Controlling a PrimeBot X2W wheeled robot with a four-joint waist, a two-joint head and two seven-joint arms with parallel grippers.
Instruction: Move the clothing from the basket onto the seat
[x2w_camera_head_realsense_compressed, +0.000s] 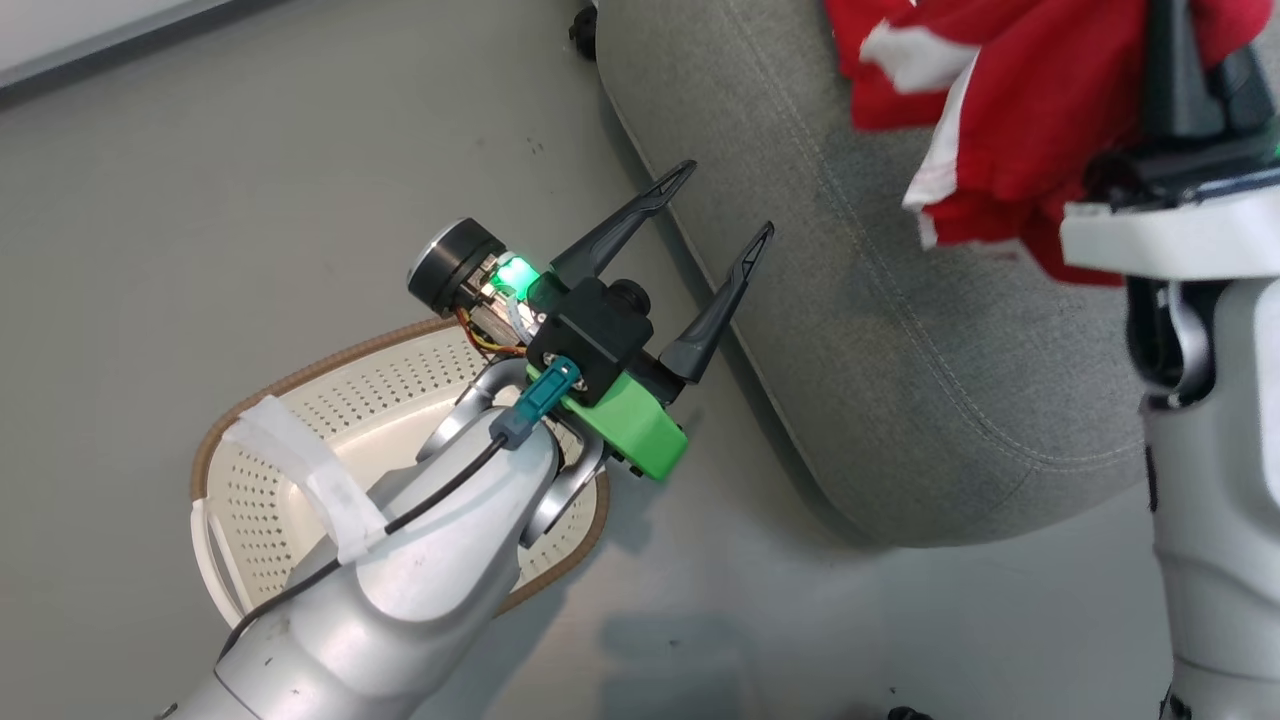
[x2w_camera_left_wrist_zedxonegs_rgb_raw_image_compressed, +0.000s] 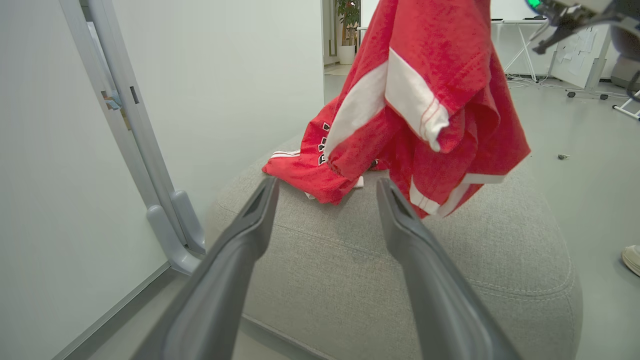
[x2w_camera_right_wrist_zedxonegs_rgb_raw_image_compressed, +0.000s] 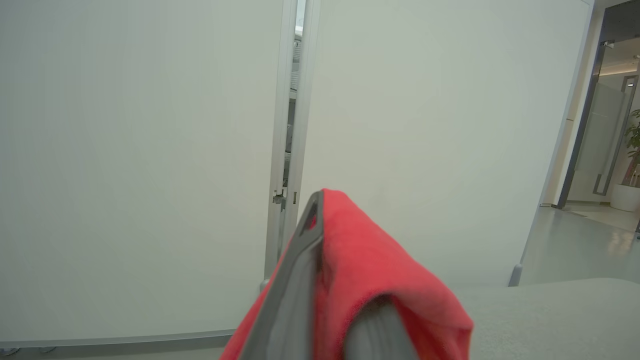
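Note:
The red piece with white stripe trim (x2w_camera_head_realsense_compressed: 1010, 110) hangs from my right gripper (x2w_camera_head_realsense_compressed: 1175, 60), which is shut on it above the grey seat (x2w_camera_head_realsense_compressed: 900, 360). In the right wrist view red fabric (x2w_camera_right_wrist_zedxonegs_rgb_raw_image_compressed: 370, 265) drapes over my right gripper's (x2w_camera_right_wrist_zedxonegs_rgb_raw_image_compressed: 340, 230) closed fingers. The left wrist view shows this piece (x2w_camera_left_wrist_zedxonegs_rgb_raw_image_compressed: 435, 100) dangling over the seat (x2w_camera_left_wrist_zedxonegs_rgb_raw_image_compressed: 360, 260), with the "BULLS" jersey (x2w_camera_left_wrist_zedxonegs_rgb_raw_image_compressed: 305, 167) lying on the cushion behind it. My left gripper (x2w_camera_head_realsense_compressed: 730, 197) is open and holds nothing, between the basket (x2w_camera_head_realsense_compressed: 300, 378) and the seat's edge. What shows of the basket's inside is bare.
White wall panels and a grey partition foot (x2w_camera_left_wrist_zedxonegs_rgb_raw_image_compressed: 172, 225) stand behind the seat. A dark castor (x2w_camera_head_realsense_compressed: 583, 25) sits on the floor at its far end. A person's shoe (x2w_camera_left_wrist_zedxonegs_rgb_raw_image_compressed: 631, 257) shows at the right edge. Grey floor surrounds the basket.

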